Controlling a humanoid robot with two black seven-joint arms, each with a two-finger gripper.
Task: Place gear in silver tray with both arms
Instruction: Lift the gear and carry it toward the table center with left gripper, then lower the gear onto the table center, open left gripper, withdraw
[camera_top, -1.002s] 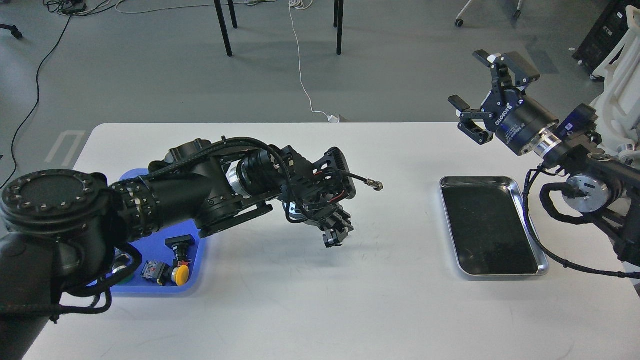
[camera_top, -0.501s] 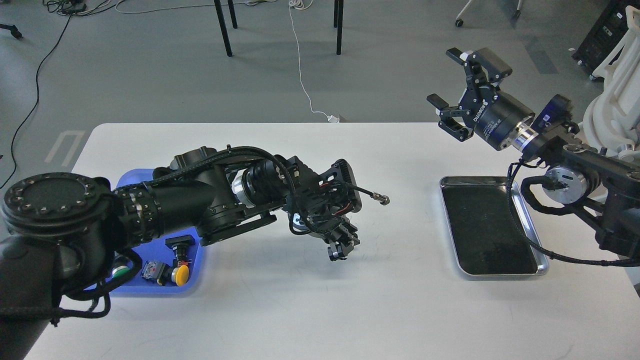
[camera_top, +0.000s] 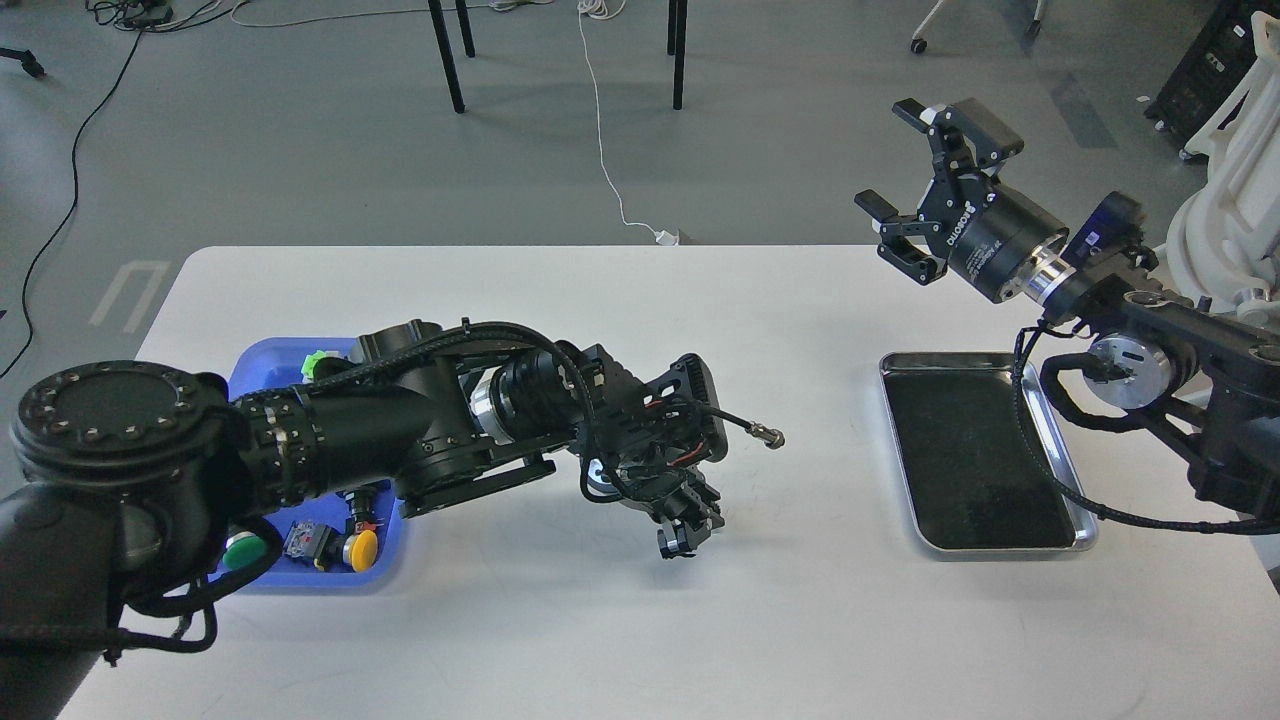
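1 silver tray (camera_top: 1062, 442) on counter (camera_top: 560, 620). 2 arms. My right end effector (camera_top: 908, 180), marked ROBOTIQ, gaped wide; left end effector (camera_top: 680, 528) closed, too dark to tell if on anything.

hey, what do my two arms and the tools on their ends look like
Both are black, thick-jointed arms. The left arm has round bolted joint caps and black cables looped outside; its tool is small, dark and hard to make out. The right arm has silver wrist rings, and its two-finger tool carries white ROBOTIQ lettering.

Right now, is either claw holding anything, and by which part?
The right claw is open and empty, raised beyond the silver tray. The left claw points down, dark and small; whether it holds anything cannot be told.
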